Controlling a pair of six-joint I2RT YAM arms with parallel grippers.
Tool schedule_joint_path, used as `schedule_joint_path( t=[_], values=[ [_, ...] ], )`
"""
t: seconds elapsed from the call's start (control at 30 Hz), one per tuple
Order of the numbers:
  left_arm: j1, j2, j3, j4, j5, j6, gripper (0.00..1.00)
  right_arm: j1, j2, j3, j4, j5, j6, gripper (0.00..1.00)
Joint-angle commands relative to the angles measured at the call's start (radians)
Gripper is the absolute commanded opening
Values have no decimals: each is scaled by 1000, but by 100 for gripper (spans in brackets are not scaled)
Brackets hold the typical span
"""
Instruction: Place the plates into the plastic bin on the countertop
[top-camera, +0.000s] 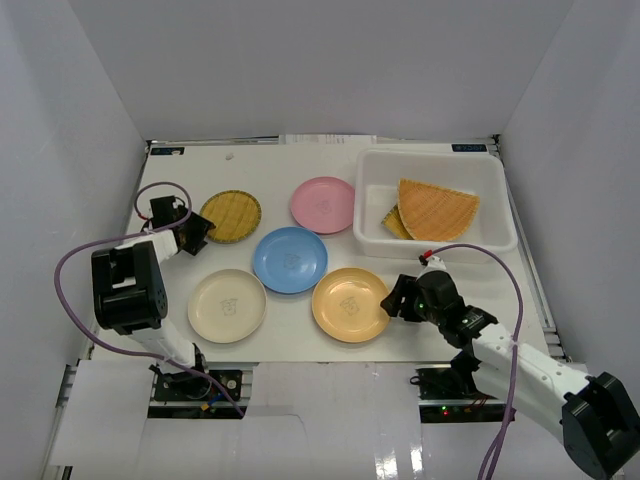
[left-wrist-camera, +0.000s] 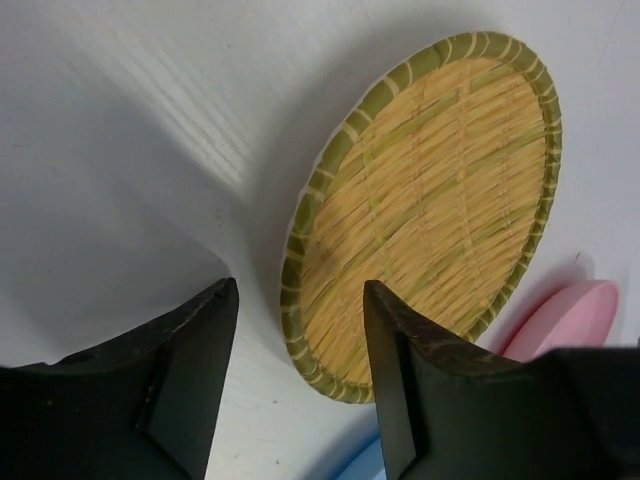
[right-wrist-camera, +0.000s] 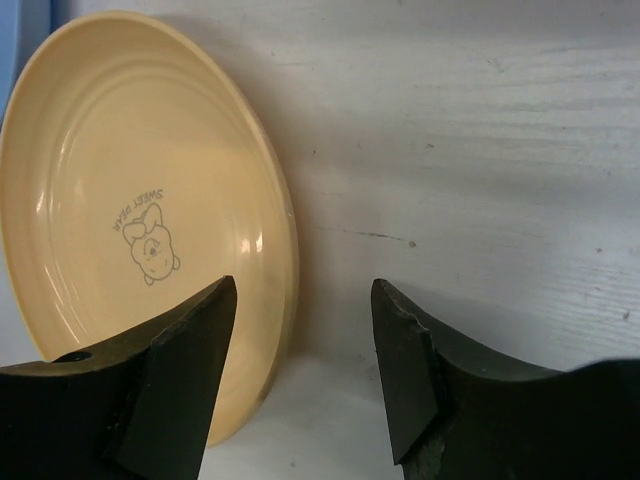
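Note:
On the countertop (top-camera: 330, 355) lie a round woven yellow plate (top-camera: 231, 215), a pink plate (top-camera: 323, 204), a blue plate (top-camera: 289, 259), a cream plate (top-camera: 227, 305) and an orange-yellow plate (top-camera: 350, 304). The white plastic bin (top-camera: 372, 205) at the back right holds two woven plates (top-camera: 436, 209), leaning on each other. My left gripper (top-camera: 196, 232) is open at the woven plate's left edge; in the left wrist view that rim (left-wrist-camera: 300, 290) lies between its fingers. My right gripper (top-camera: 391, 300) is open at the orange-yellow plate's right rim (right-wrist-camera: 285, 290).
Pale grey walls (top-camera: 80, 130) close in the countertop on three sides. A purple cable (top-camera: 75, 262) loops off the left arm, another (top-camera: 510, 300) off the right arm near the bin's front wall.

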Motion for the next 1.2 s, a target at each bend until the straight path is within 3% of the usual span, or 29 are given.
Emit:
schedule_joint_path(
  t=[0.0, 0.03, 0.07, 0.1, 0.17, 0.27, 0.33, 0.43, 0.53, 0.63, 0.7, 0.83, 0.9, 0.97, 1.07, 1.17],
  values=[
    [4, 21, 23, 25, 9, -13, 63, 6, 86, 2, 103, -23, -12, 62],
    [2, 30, 26, 31, 5, -12, 58, 7, 103, 3, 113, -44, -12, 58],
    [3, 33, 35, 34, -5, -12, 44, 6, 120, 6, 127, -47, -15, 55],
    [4, 36, 41, 34, -13, -4, 39, 6, 135, 8, 128, -43, -17, 51],
    [3, 44, 53, 22, -27, 7, 19, 6, 132, 15, 99, -12, -31, 35],
    [4, 28, 73, -7, -65, 31, 0, 9, 65, 41, 0, 42, -52, 14],
    [4, 11, 72, -24, -99, 47, 0, 9, -7, 69, -59, 63, -70, 8],
    [4, -45, 72, -63, -156, 54, 0, 9, -89, 161, -201, 28, -97, 8],
    [2, -181, 31, -83, -182, 47, 0, 10, -150, 286, -284, -39, -135, 8],
    [4, -384, -28, -45, -170, 27, 0, 9, -143, 444, -255, -69, -166, 8],
    [2, -511, -31, -29, -142, 10, 0, 9, -78, 526, -226, -8, -214, 8],
    [-59, -593, 33, -9, 10, -18, 0, -29, 79, 730, -107, 326, -333, 8],
    [-122, -601, 95, -6, 47, -12, 0, -178, 187, 782, -62, 332, -359, 8],
    [-255, -596, 150, 6, 48, -4, 0, -386, 289, 833, -18, 200, -336, 8],
    [-386, -552, 197, 52, 87, -18, 0, -532, 423, 874, -13, 99, -310, 8],
    [-498, -484, 245, 107, 108, -22, 0, -571, 521, 870, -13, 111, -324, 8]
  ],
)
